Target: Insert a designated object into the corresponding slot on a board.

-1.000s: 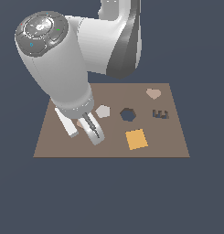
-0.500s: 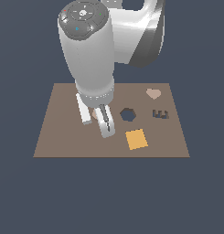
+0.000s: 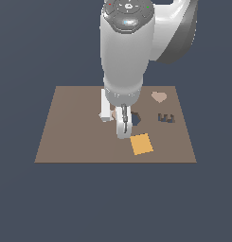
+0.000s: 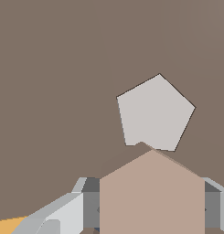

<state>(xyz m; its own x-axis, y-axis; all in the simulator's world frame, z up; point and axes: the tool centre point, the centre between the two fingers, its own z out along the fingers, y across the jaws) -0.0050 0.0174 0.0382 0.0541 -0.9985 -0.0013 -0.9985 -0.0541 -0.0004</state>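
Across the last second the arm has been carried from the exterior view's left of the board (image 3: 70,137) toward its middle, so that the hand (image 3: 115,122) now hangs just beside the slot (image 3: 135,119), on that view's left of it; the transport leg is judged nearly done, with alignment over the hole and lowering still to come. In the wrist view the tan hexagon (image 4: 152,194) is seen clamped between the two fingers (image 4: 63,215), which are closed on its flat sides and spread only as far as the block's width. It is held above the board, not yet in the slot. The grey piece (image 4: 154,114) lies flat beyond it. The orange tile (image 3: 141,143) sits near the slot, apart from the hand.
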